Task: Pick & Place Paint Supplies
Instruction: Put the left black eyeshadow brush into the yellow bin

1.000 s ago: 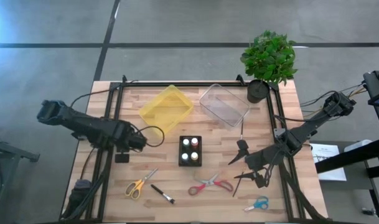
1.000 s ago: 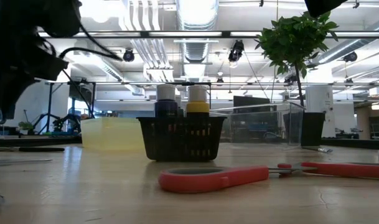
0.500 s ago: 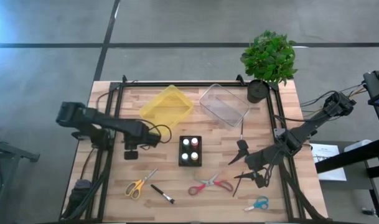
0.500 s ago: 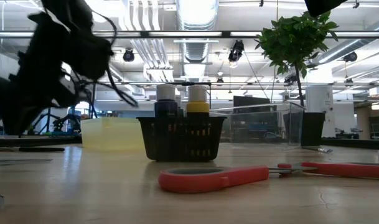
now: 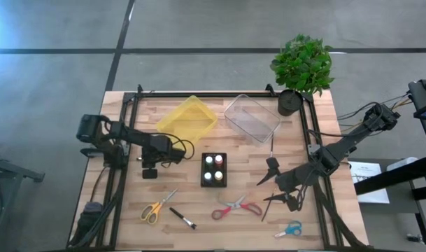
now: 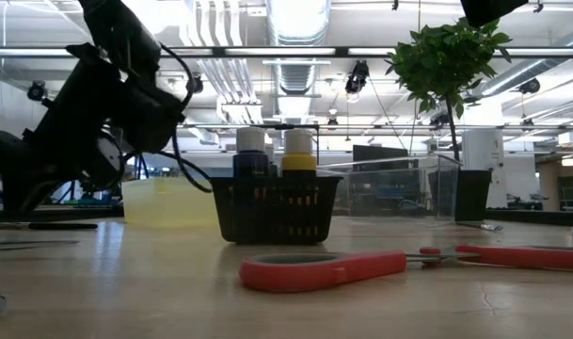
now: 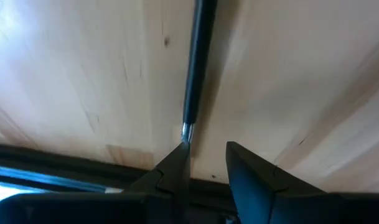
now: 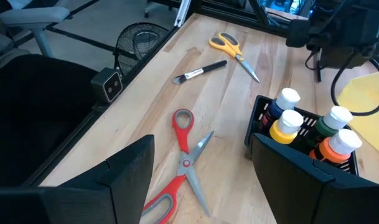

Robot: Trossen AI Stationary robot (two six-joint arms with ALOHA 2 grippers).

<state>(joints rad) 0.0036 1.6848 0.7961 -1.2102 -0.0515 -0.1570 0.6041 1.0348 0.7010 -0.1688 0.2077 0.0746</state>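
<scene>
Right now my left end effector (image 5: 150,170) hangs low over the desk (image 5: 178,189), left of the basket (image 5: 213,169) of bottles (image 5: 217,161). A thin dark brush (image 7: 198,62) runs straight out ahead of it. I cannot tell whether it grips that brush or only hovers at its metal end. I judge it sits this low for the sake of the brush.

My right end effector (image 5: 281,187) waits wide open and empty above the desk's right side, clear of the left arm's work.

The left wrist view shows this brush best; from above, the arm hides most of it. The high view gives the layout:
- yellow scissors (image 5: 155,208)
- a second brush (image 5: 182,218)
- red scissors (image 5: 235,207)
- blue scissors (image 5: 289,229)
- a yellow bin (image 5: 187,121)
- a clear bin (image 5: 252,117)
</scene>
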